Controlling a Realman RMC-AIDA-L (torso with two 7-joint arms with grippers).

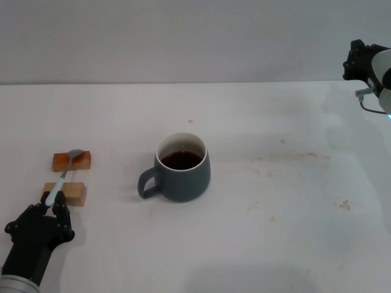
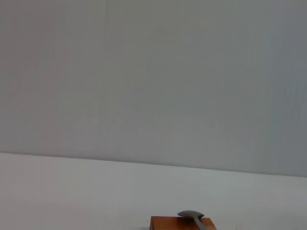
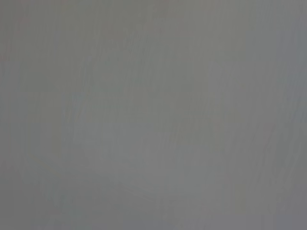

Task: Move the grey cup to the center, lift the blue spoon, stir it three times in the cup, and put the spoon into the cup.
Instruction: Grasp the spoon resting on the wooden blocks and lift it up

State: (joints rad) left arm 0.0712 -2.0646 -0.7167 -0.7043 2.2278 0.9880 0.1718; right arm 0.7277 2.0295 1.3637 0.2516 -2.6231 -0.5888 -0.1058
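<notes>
The left gripper (image 1: 54, 200) is seen low at the near left corner of the white table (image 1: 275, 201), and its black fingers (image 1: 61, 207) are closed narrowly around the pale end of the handle of the blue spoon (image 1: 66, 168). From the fingers the spoon runs away toward the far side: the handle is laid across a pale wooden block (image 1: 72, 193) just beyond the fingertips, and the grey metal bowl is rested on an orange-brown wooden block (image 1: 72, 160) a little farther on. In the left wrist view only this bowl (image 2: 191, 214) and the top of the orange-brown block (image 2: 182, 223) are shown, with bare table and wall behind. The grey cup (image 1: 182, 168) is stood upright near the middle of the table, well apart from the fingers and to their right, with its loop handle turned toward the spoon side and dark brown liquid seen inside. Between the blocks and the cup handle a stretch of open table is left, and more open surface is found to the right of the cup, marked only by faint brownish stains. The right gripper (image 1: 357, 61) is held high at the far right edge, above the table; whether its fingers are open cannot be told. The far edge of the table is met by a plain grey wall.
</notes>
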